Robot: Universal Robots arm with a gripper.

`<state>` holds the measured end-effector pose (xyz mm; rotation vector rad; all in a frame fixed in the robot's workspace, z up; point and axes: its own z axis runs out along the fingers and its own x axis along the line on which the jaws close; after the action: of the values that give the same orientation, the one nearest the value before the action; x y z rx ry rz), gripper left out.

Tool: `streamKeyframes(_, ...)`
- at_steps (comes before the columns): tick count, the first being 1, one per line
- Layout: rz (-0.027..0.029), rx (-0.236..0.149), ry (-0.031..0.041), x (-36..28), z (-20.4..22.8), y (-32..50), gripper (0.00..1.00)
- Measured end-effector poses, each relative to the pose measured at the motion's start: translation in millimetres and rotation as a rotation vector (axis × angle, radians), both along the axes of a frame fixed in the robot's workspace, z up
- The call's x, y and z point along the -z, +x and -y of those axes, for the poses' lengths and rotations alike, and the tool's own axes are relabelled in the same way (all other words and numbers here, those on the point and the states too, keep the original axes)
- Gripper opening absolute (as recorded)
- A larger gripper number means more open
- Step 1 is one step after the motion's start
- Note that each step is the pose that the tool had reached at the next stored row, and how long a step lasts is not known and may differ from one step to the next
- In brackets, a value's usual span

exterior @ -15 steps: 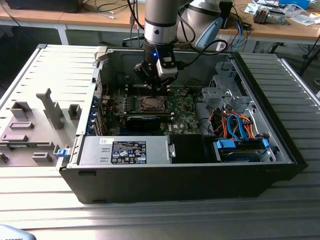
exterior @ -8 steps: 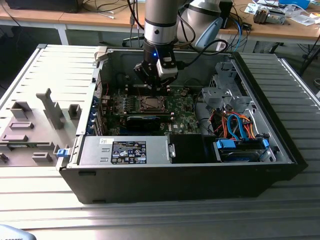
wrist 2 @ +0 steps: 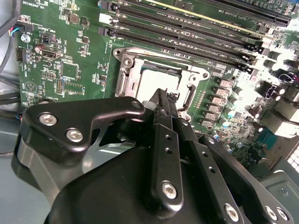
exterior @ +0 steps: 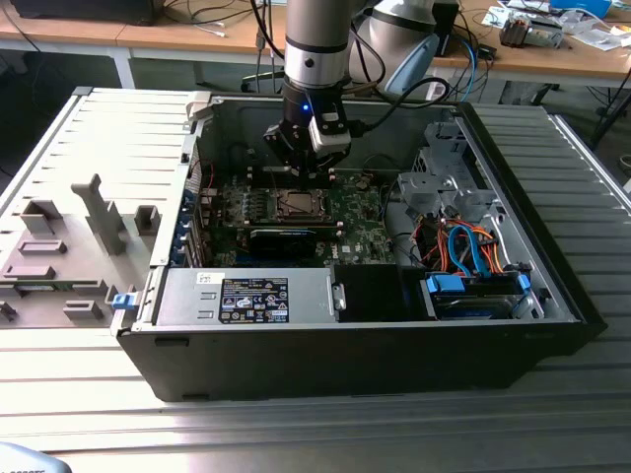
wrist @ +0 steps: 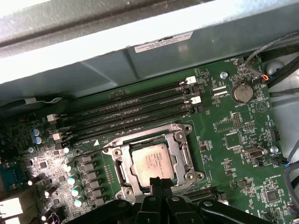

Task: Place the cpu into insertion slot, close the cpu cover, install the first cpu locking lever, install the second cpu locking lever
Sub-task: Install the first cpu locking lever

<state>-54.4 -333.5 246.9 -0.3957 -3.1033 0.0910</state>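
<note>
Gripper (wrist: pixel 157 181) fingers pressed together, nothing between them — tip just at the near edge of the cpu (wrist: pixel 150 160). Chip lies flat in the insertion slot (wrist: pixel 122 171), cpu cover (wrist: pixel 180 144) down around it — memory slots (wrist: pixel 131 114) beyond.

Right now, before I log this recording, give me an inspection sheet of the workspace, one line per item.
Surface: ribbed grey table carrying an open computer case.
Job's things: cpu lies flat in the insertion slot; cpu cover frames it, apparently lowered.
Clutter: grey fixture blocks on the exterior view's left.
Grippers: gripper directly above the socket, its tip at the cpu's edge; contact unclear.
Cables: orange and blue cables inside the case; more on the desk behind.
Surroundings: wooden desk with loose items.
</note>
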Motion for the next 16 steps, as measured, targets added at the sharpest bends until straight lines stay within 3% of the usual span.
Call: streamKeyframes(16, 0.0000, -0.011, 0.0000, 0.0, 0.0, 0.0, 0.11)
